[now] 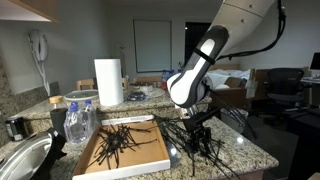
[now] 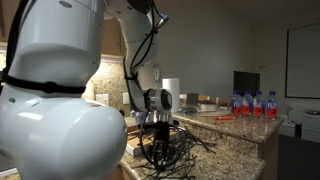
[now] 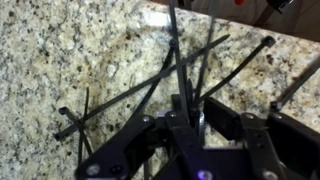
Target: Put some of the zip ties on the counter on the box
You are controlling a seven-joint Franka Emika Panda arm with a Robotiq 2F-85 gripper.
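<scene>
- Zip ties (image 1: 207,142): plain black throughout, both those in the box and those on the counter.
- Counter (image 1: 245,152): granite, beige-grey ground with dense dark and pale speckles, glossy sheen.
- Box (image 1: 150,151): tan cardboard floor, white rim.
- Robot arm (image 1: 215,45): white shells, black joint sections.
- Gripper (image 3: 187,108): black, with matte dark linkages in the wrist view.
- Paper towel roll (image 1: 109,82): plain white.
- Metal bowl (image 1: 22,160): silver-grey, reflective.
- Water bottles (image 2: 250,104): clear, red labels.
- Wall phone (image 1: 38,48): white.
- Office chair (image 1: 285,85): black.
</scene>
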